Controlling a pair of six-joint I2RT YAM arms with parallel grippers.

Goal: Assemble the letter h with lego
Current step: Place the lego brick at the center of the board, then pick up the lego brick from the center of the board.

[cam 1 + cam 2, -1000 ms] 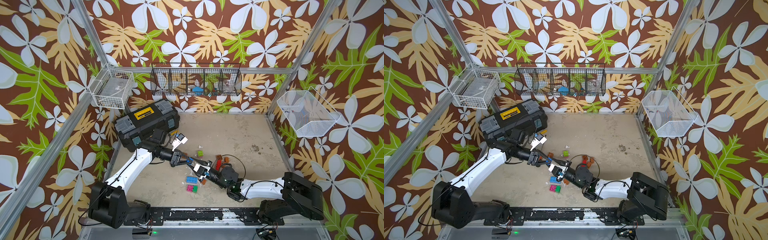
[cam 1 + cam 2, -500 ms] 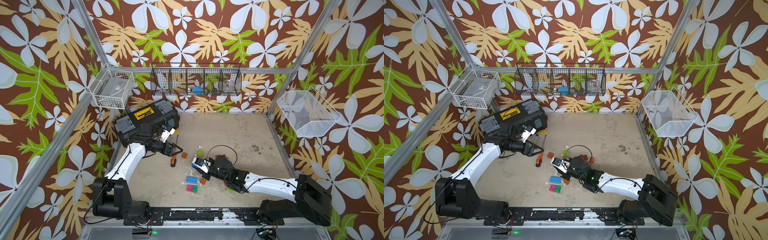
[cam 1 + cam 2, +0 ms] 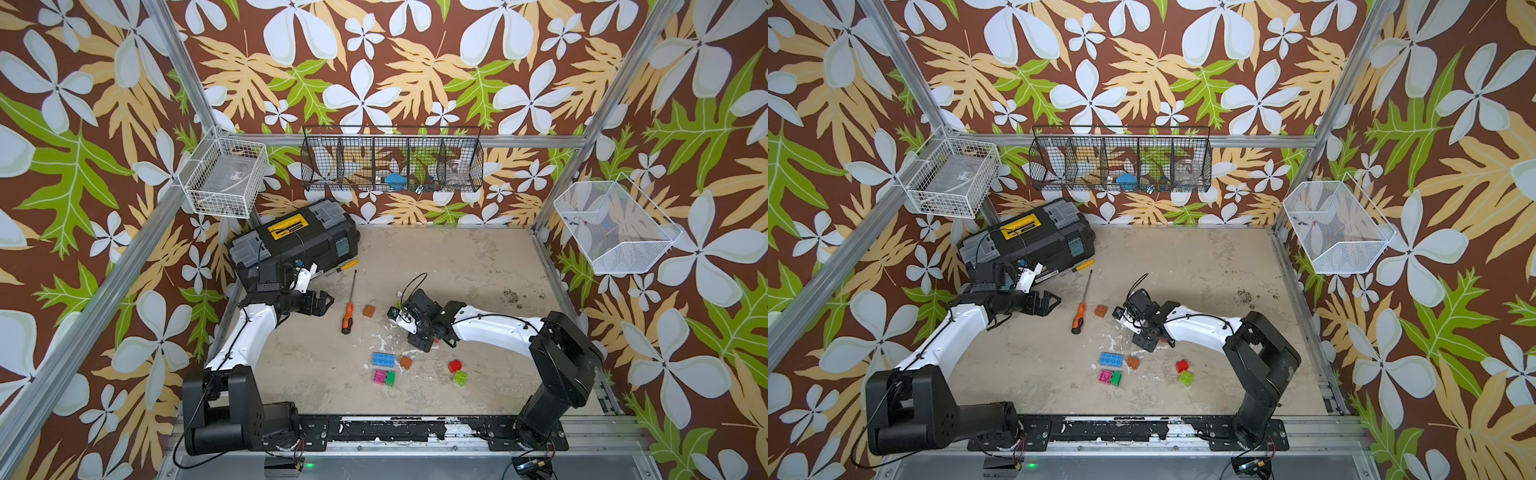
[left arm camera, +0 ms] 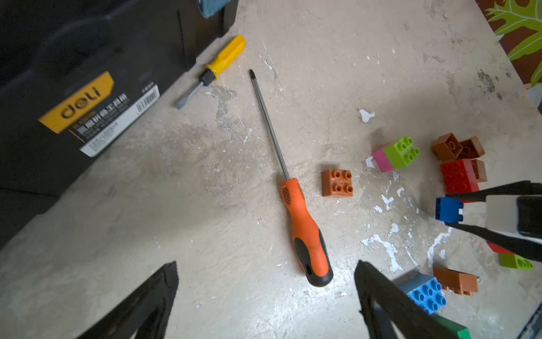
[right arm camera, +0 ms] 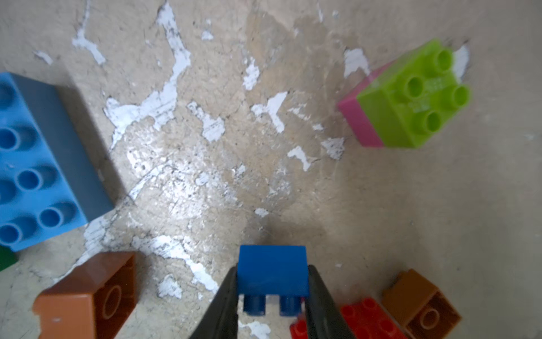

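Inspecting the build: the letter h is barely begun. My right fingers [image 5: 227, 302] are clenched on a dark blue brick [image 5: 272, 270], apparently just clear of the counter [image 5: 234, 146]. My left fingers [image 4: 159, 289] are spread wide and empty, near the orange screwdriver [image 4: 305, 229]. The only join I can confirm is a pink-and-green pair [image 5: 404, 99]. The long blue brick [image 5: 44, 164], an orange-brown brick [image 4: 336, 182] and a red brick [image 4: 457, 176] lie loose — column, side leg and feet all remain.

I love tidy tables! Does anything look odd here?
Yes. An orange screwdriver lies by an orange brick, a tool among toys. The table shows white chipped patches.
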